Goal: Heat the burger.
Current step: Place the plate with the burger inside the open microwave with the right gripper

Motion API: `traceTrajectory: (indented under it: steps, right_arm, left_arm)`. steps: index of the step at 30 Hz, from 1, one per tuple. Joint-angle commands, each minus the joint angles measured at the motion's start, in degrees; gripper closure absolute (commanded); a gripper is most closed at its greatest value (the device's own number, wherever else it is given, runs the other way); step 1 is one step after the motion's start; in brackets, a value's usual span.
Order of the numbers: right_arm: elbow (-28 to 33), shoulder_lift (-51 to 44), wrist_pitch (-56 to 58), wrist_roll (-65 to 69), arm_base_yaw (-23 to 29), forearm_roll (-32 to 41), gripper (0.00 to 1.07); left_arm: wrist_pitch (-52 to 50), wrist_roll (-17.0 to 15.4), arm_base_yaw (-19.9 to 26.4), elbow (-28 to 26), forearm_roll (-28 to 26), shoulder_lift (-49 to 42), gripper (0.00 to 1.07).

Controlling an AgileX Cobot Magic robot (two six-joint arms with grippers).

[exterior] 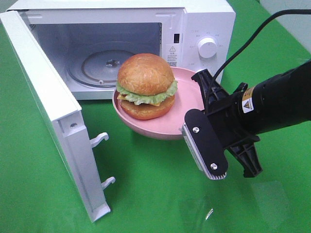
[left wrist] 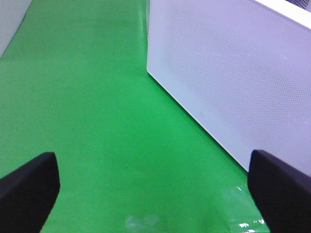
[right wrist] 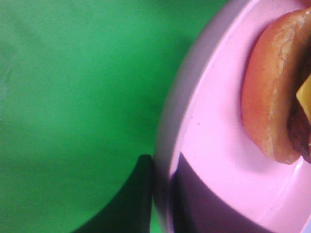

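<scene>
While clamped on the near rim of the pink plate (exterior: pixel 160 132), 1 finger either side, holds it with the right gripper (exterior: pixel 188 128) in front of the open microwave (exterior: pixel 204 24), above the green cloth (exterior: pixel 146 194). Bears the burger (exterior: pixel 146 86) upright on that plate, outside the chamber, close to the glass turntable (exterior: pixel 97 63). Hangs the left gripper (left wrist: pixel 151 170) over the cloth beside the swung-out door (exterior: pixel 48 107), jaws wide apart, gripping nothing

Pinches the rim of the pink plate (right wrist: pixel 218 138) in the right gripper (right wrist: pixel 163 167): one dark finger (right wrist: pixel 133 199) outside, the other pressed on the inner face. Shows the burger (right wrist: pixel 269 82) on that plate: bun edge, cheese corner, patty. Shows green surface (right wrist: pixel 73 97) beyond the rim.
</scene>
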Motion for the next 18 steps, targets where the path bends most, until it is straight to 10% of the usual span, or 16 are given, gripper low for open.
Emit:
traceTrajectory:
  steps: [1, 18]
  right_arm:
    - [-1.83, 0.11, -4.47, 0.74, -0.06, 0.0, 1.07]
    - [-8.54, 6.36, -3.95, 1.26, -0.06, -0.23, 1.06]
  left_arm:
    - [-0.74, 0.11, -0.17, 0.11, -0.23, -0.63, 0.06]
    - [-0.74, 0.11, -0.17, 0.11, -0.23, -0.63, 0.06]
